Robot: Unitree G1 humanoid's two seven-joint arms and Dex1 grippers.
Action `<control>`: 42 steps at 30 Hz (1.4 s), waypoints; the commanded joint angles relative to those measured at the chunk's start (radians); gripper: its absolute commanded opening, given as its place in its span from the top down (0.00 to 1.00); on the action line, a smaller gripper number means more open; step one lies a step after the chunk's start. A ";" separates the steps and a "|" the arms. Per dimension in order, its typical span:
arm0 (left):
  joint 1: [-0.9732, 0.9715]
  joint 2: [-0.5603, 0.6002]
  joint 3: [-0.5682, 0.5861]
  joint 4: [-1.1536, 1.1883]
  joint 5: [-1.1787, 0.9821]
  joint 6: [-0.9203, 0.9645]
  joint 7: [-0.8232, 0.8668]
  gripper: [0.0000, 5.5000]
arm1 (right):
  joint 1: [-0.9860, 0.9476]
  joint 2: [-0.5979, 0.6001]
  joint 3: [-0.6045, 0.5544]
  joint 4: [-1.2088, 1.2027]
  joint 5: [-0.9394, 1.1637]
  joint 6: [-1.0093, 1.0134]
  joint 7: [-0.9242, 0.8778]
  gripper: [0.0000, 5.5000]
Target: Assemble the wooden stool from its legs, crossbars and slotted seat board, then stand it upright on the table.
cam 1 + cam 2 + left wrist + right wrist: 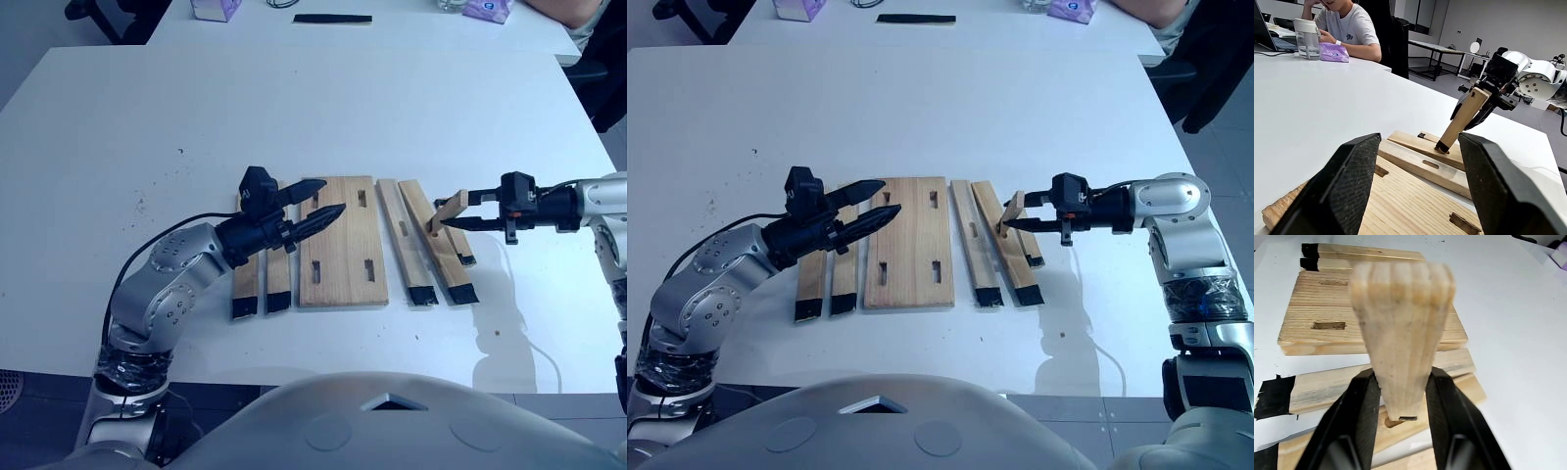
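Note:
The slotted seat board (341, 257) lies flat at the table's middle. Two black-tipped legs (263, 282) lie to its left and two more legs (419, 245) to its right. My right gripper (447, 218) is shut on a short wooden crossbar (452, 207), which stands tilted. Its lower end (1399, 412) rests at a slot in the rightmost leg (1400, 428). Black fingers (1360, 416) press on both sides of the crossbar. My left gripper (319, 200) hangs open over the board's left edge with nothing between its fingers (1347, 188).
The white table (118, 137) has free room on all sides of the parts. A black strip (332, 19) and tissue packs (217, 9) lie at the far edge. A cable (147, 250) runs by the left arm.

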 commanded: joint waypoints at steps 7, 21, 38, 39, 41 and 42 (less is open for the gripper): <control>0.007 0.004 -0.016 -0.018 0.014 0.010 -0.003 0.47 | 0.019 -0.032 0.051 0.058 -0.050 -0.057 0.074 0.77; 0.021 -0.005 -0.028 -0.030 0.029 0.000 0.006 0.47 | -0.085 -0.003 0.044 0.139 -0.048 -0.086 0.083 0.77; 0.029 0.005 -0.047 -0.036 0.046 0.005 0.003 0.47 | 0.045 0.034 0.064 0.167 0.008 0.069 0.061 0.77; 0.026 0.003 -0.051 -0.035 0.049 0.006 0.003 0.47 | 0.034 0.040 0.073 0.194 -0.001 0.081 0.059 0.77; 0.018 0.005 -0.055 -0.031 0.053 0.009 -0.002 0.47 | 0.024 0.048 0.098 0.255 -0.031 0.086 0.063 0.77; 0.015 0.008 -0.057 -0.028 0.053 0.010 -0.007 0.47 | 0.028 0.047 0.111 0.283 -0.051 0.074 0.066 0.77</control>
